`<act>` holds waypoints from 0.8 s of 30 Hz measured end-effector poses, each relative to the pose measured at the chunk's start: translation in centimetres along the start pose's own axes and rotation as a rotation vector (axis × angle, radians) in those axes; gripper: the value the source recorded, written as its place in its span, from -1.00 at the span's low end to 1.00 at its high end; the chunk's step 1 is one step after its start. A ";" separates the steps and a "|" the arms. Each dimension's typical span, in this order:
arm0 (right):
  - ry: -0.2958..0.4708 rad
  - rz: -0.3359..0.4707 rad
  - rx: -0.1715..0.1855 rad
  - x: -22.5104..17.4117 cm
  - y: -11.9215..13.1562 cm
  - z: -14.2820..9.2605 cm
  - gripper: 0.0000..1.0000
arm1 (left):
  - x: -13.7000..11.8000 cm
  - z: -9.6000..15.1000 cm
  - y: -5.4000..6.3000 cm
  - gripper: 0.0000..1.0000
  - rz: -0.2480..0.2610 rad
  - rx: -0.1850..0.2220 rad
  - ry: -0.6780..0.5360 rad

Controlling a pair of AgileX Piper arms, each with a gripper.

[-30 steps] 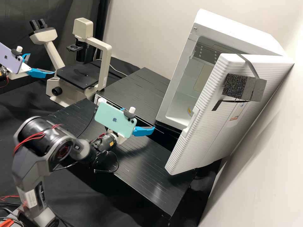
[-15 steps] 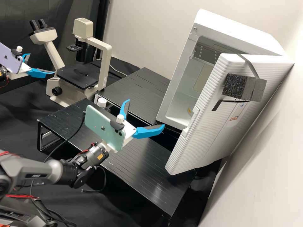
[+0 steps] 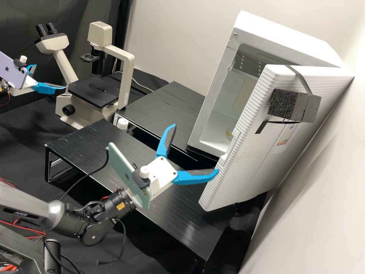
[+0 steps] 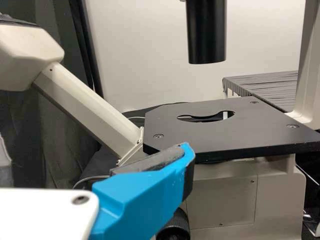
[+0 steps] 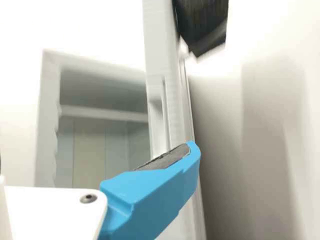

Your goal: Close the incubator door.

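The white incubator (image 3: 247, 76) stands at the right of the high view with its ribbed door (image 3: 243, 167) swung wide, its interior showing. My right gripper (image 3: 195, 148) is open in front of the opening; one fingertip overlaps the door's free edge, and touching or not I cannot tell. In the right wrist view, my right gripper (image 5: 95, 152) has one finger before the door edge (image 5: 164, 115), with the incubator interior (image 5: 100, 145) beside it. My left gripper (image 3: 50, 77) is open near the microscope. The left wrist view has my left gripper (image 4: 95, 155) beside the microscope stage (image 4: 200, 135).
A cream microscope (image 3: 123, 76) stands behind on the left. Low black racks (image 3: 178, 217) lie under and beside the right arm. A foam block (image 3: 292, 104) is strapped to the door's outside. The pale wall (image 3: 304, 213) runs close along the right.
The right gripper has moved right and toward the camera, up to the door's edge, turning as it went. Its fingers now show spread. The door and left gripper have kept still.
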 end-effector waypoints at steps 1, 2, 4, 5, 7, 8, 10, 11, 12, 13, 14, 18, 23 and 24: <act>-0.020 -0.003 -0.008 0.3 -0.1 0.5 1.00 | 0.0 0.0 0.0 1.00 0.000 0.000 0.000; -0.035 -0.006 -0.012 0.5 -0.2 0.8 1.00 | 0.0 0.0 0.0 1.00 0.000 0.000 0.000; -0.084 -0.014 -0.022 1.0 -0.4 1.8 1.00 | 0.0 0.0 0.0 1.00 0.000 0.000 0.000; -0.092 -0.013 -0.023 1.2 -0.4 2.0 1.00 | 0.0 0.0 0.0 1.00 0.000 0.000 0.000; -0.116 -0.002 -0.025 1.5 -0.4 2.4 1.00 | 0.0 0.0 0.0 1.00 0.000 0.000 0.000; -0.124 0.005 -0.020 1.6 -0.3 2.6 1.00 | 0.0 0.0 0.0 1.00 0.000 0.000 0.000; -0.133 0.019 -0.018 1.8 -0.2 2.7 1.00 | 0.0 0.0 0.0 1.00 0.000 0.000 0.000; -0.136 0.022 -0.019 1.9 -0.1 2.8 1.00 | 0.0 0.0 0.0 1.00 0.000 0.000 0.000; -0.138 0.026 -0.024 2.1 -0.1 2.9 1.00 | 0.0 0.0 0.0 1.00 0.000 0.000 0.000; -0.139 0.025 -0.024 2.2 -0.2 2.9 1.00 | 0.0 0.0 0.0 1.00 0.000 0.000 0.000; -0.140 0.026 -0.024 2.4 -0.4 2.9 1.00 | 0.0 0.0 0.0 1.00 0.000 0.000 0.000; -0.148 0.006 -0.036 3.6 -1.4 2.9 1.00 | 0.0 0.0 0.0 1.00 0.000 0.000 0.000; -0.189 -0.035 -0.058 4.5 -2.7 3.3 1.00 | 0.0 0.0 0.0 1.00 0.000 0.000 0.000; -0.193 -0.040 -0.061 4.6 -2.9 3.3 1.00 | 0.0 0.0 0.0 1.00 0.000 0.000 0.000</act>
